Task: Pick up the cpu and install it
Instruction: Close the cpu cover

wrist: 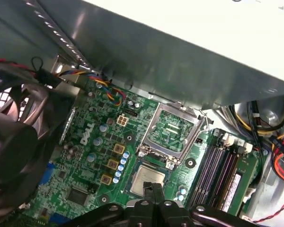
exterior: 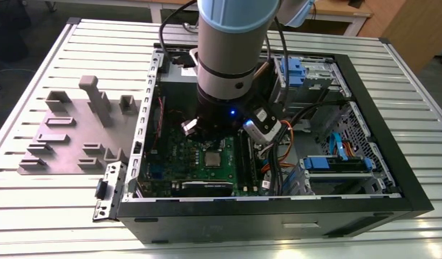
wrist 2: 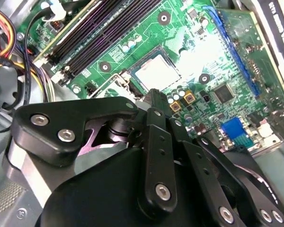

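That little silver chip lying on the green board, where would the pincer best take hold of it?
Likely by two opposite edges of the cpu, coming straight down from above. It lies flat and thin on the motherboard, so nothing else offers a hold. The open socket frame adjoins one edge, so the two edges running away from it look safest.

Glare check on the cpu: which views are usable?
Second wrist view: cpu washed near white by glare, top detail lost. First wrist view: cpu evenly lit, grey top readable; the metal panel beyond the board is overexposed. Exterior view: cpu dim but free of glare.
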You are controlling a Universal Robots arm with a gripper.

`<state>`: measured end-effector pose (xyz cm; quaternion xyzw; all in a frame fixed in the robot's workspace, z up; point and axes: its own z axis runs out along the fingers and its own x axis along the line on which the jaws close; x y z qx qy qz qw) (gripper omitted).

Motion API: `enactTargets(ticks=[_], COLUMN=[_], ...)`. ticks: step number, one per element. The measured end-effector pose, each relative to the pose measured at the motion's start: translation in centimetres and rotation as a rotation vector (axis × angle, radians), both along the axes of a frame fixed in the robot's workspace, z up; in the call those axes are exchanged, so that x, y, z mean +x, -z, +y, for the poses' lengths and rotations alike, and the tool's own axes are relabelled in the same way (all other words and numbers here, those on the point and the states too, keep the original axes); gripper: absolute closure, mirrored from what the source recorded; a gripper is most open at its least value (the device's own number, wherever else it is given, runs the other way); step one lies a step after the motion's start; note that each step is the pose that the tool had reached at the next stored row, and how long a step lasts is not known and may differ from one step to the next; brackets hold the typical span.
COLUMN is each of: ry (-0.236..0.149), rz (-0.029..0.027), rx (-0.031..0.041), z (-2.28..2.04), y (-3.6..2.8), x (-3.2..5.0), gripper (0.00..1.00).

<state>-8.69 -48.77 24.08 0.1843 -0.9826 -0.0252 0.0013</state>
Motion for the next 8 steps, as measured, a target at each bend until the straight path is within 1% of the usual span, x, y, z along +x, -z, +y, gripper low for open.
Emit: enactTargets(ticks=[2,6,8], ry=[-0.003,-0.004,-0.004], rz=[-0.0002,-0.0001,-0.0002], rx=[0.0003,0.0001,0.0002], z=[0.00,0.02,0.04], y=[0.03,0.08,0.14], x=[0.22,1.02,1.26], gripper=[0.89,0.89,0.89])
